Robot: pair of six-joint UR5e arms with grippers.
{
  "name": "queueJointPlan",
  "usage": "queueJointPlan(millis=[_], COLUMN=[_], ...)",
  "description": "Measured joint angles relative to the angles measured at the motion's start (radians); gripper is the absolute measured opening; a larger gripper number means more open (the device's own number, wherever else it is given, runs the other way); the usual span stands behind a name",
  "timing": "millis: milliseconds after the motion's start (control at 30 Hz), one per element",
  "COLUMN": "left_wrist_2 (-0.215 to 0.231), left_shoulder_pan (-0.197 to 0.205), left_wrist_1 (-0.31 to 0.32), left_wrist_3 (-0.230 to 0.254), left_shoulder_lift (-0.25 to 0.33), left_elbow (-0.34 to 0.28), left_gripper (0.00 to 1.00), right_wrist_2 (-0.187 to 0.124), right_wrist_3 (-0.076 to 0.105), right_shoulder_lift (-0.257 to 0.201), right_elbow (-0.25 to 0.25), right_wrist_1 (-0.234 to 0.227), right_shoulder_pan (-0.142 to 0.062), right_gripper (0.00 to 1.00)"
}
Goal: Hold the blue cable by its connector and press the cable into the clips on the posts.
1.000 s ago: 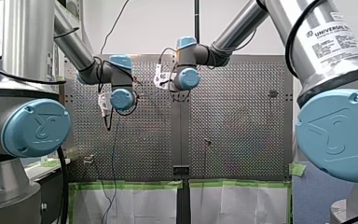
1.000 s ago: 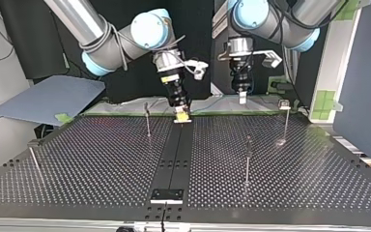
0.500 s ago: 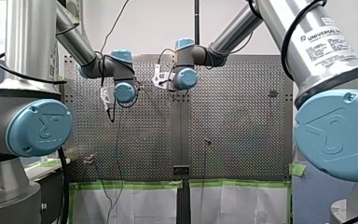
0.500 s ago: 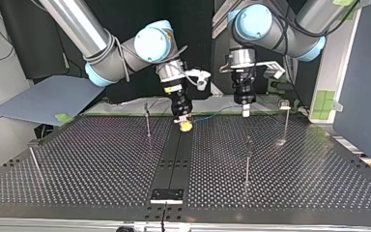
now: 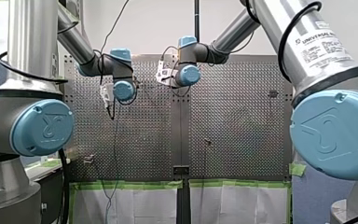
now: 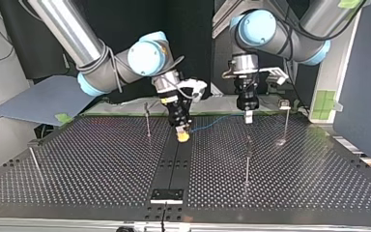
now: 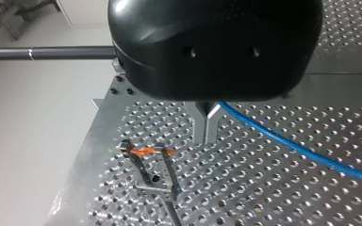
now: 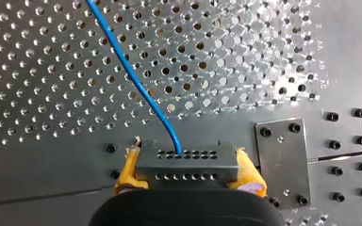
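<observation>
My right tool (image 8: 187,175) has its yellow pads (image 8: 128,170) clamped on the black connector (image 8: 186,160), whose near edge is lost under the tool body. The blue cable (image 8: 136,80) runs off across the bench (image 8: 52,56). My left tool (image 7: 206,129) pinches it with metal fingers almost together, the contact itself hidden.

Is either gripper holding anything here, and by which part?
My right gripper clamps the dark rectangular connector of the thin blue cable between its yellow pads. My left gripper appears pinched shut on the cable itself, further along.
</observation>
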Motion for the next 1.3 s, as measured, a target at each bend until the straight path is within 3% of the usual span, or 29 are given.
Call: queueJointPlan(millis=[300, 667, 967, 1300], left_wrist_2=[0.015, 0.016, 0.016, 0.031], left_shoulder_pan=[0.013, 0.045, 0.070, 0.094], left_wrist_1=[-0.029, -0.044, -0.058, -0.058], left_wrist_3=[-0.008, -0.023, -0.053, -0.061], left_shoulder_lift=[0.000, -0.001, -0.002, -0.012], left_elbow=[0.032, 0.074, 0.095, 0.105], left_gripper=[0.00, 0.00, 0.00, 0.00], right_wrist_2=[-0.054, -0.074, -0.076, -0.076], right_wrist_3=[-0.004, -0.005, -0.007, -0.011], right_shoulder_lift=[0.012, 0.022, 0.052, 0.069], right_elbow=[-0.049, -0.092, -0.138, -0.172], right_wrist_1=[0.024, 0.037, 0.046, 0.067], right_shoulder_pan=[0.002, 0.000, 0.004, -0.004], right_gripper=[0.00, 0.00, 0.00, 0.00])
